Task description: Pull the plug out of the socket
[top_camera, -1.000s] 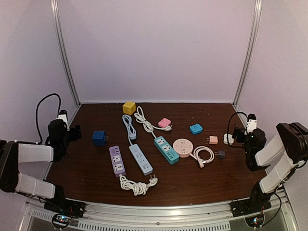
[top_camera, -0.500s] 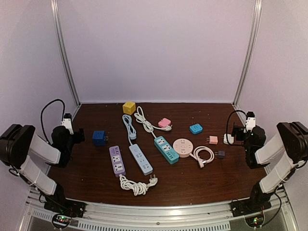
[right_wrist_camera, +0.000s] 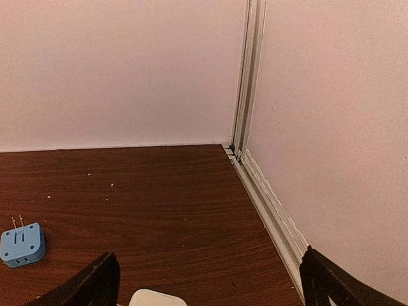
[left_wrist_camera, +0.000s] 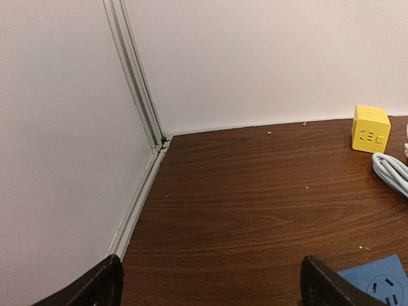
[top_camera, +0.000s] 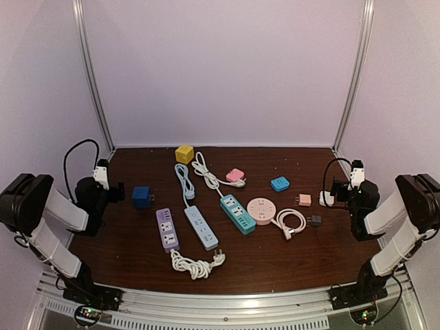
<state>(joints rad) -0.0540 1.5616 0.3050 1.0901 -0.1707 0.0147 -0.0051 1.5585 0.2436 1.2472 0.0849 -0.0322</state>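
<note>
1. Top external view: the table (top_camera: 275, 268) carries the full set.
   - Mid-table lie a purple strip (top_camera: 167, 229), a white strip (top_camera: 201, 227) and a teal strip (top_camera: 238, 214).
   - A round socket (top_camera: 261, 210) sits just right of the teal strip, with a white coil (top_camera: 292, 223) beside it.
   - A yellow cube (top_camera: 184, 154) is at the back. A blue cube (top_camera: 141, 197) is at the left, near the left claw (top_camera: 118, 192).
   - A blue adapter (top_camera: 280, 183), a pink adapter (top_camera: 304, 200) and a dark adapter (top_camera: 315, 220) lie toward the right. A white adapter (top_camera: 326, 199) sits just beside the right claw (top_camera: 335, 190).
2. Task item: a white plug (top_camera: 238, 183) on the teal strip's cord lies against a pink block (top_camera: 234, 174), behind the teal strip and well apart from both claws. Whether it is seated cannot be told.
3. Left wrist view: only the yellow cube, a corner of the blue cube and a pale cable (left_wrist_camera: 390, 171) show. The left claw's fingers (left_wrist_camera: 105, 285) are spread wide, with bare table between them.
4. Right wrist view: the blue adapter shows two prongs, and the white adapter sits at the lower edge. The right claw's fingers (right_wrist_camera: 102, 280) are spread wide and hold nothing.
5. Writing: the marks on the yellow cube's face are too small to read.
6. Change: against one second ago, the left arm's elbow has risen and its wrist has moved toward the blue cube. The right arm is nearly as before, and the items are unmoved.
</note>
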